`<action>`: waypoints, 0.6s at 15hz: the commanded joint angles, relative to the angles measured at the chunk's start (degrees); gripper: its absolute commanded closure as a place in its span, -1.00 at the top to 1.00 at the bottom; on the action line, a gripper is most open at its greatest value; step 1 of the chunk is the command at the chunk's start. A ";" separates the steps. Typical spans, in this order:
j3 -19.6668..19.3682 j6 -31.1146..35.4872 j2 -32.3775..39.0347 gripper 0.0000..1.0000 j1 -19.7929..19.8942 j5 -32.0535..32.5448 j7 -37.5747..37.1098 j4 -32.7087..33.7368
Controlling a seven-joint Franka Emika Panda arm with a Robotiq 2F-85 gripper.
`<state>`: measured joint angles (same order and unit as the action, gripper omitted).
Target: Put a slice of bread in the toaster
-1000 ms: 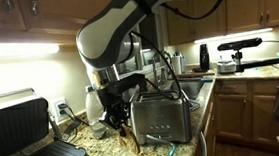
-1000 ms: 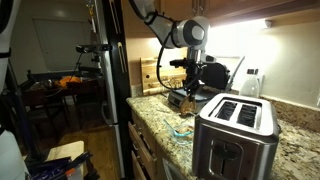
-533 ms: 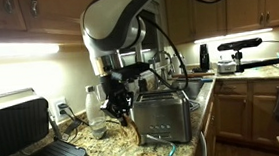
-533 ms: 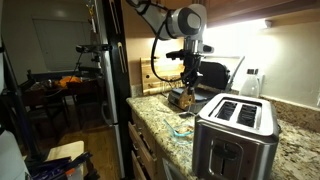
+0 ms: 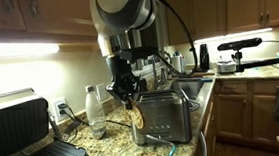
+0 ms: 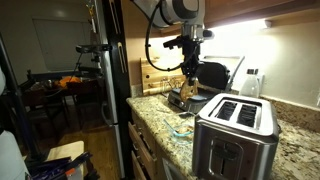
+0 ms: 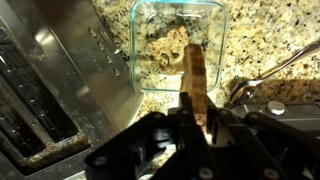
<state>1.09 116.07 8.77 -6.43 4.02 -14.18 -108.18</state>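
1. Gripper is clamped shut on the slice of bread, fingers pinching its upper end. The slice hangs down edge-on.
2. In an exterior view the gripper points down with the slice of bread dangling below it, off the counter and just beside the toaster, at about the height of the toaster's upper part.
3. The slice is not in a slot and is clear of the toaster top.
4. In the wrist view the toaster fills the left side, with its slots at the lower left. The slice sits to the right of it, over the right part of a glass container.
5. The glass container rests on the granite counter, just beside the toaster's side.
6. In an exterior view the toaster stands near the counter's front edge. The gripper is farther back along the counter.
7. A black grill press stands open at the counter's other end, well apart from the toaster.
8. A plastic bottle stands near the wall, between the grill press and the toaster.
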 commanded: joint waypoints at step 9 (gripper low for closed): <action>-0.39 1.67 -9.58 -0.83 3.41 3.40 -0.70 -6.94</action>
<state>0.74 116.07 3.45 -3.71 5.94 -14.18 -110.96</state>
